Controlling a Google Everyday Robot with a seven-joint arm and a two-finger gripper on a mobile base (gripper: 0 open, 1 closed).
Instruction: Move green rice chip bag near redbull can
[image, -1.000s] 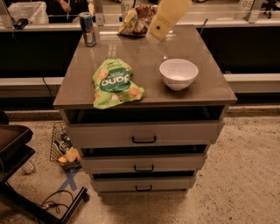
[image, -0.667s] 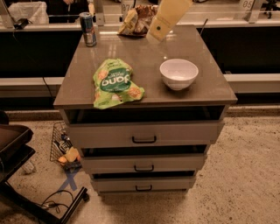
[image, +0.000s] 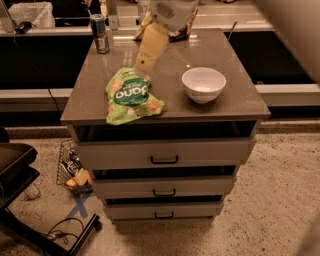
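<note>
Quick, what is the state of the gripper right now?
Gripper: open or closed cannot be told; it is still well above the far end of the green rice chip bag.

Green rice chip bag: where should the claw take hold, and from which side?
Probably pinch the crinkled far end of the green rice chip bag, coming straight down from above: it lies flat on the cabinet top, so only its raised folds give purchase. The claw is still well above that end.
</note>
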